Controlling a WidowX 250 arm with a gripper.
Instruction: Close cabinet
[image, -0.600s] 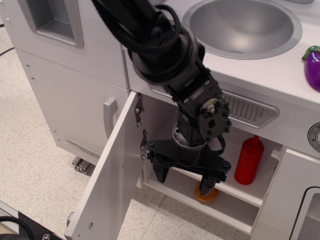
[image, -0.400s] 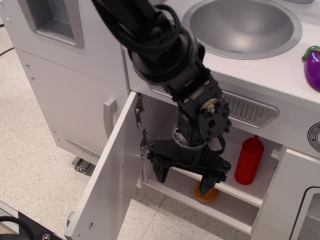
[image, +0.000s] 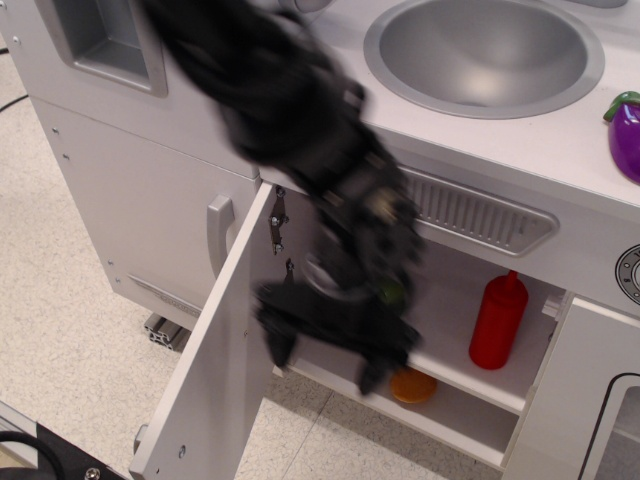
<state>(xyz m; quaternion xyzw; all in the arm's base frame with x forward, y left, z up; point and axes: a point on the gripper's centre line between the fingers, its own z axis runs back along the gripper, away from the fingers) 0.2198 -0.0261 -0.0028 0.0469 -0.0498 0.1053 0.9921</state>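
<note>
With the cabinet (image: 470, 390) door (image: 215, 345) swung wide at lower left, the blurred gripper (image: 325, 357), fingers spread and empty, sits inside the opening, so it apparently must get behind the door to push it shut

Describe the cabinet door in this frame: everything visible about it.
The door is a flat white panel, apparently painted board, swung wide open toward the camera. A grey vertical bar handle sits on its outer face, and two small metal hinges join its inner edge to the cabinet. Small screw holes dot its near edge. The blurred gripper hangs just inside it; contact cannot be judged.
</note>
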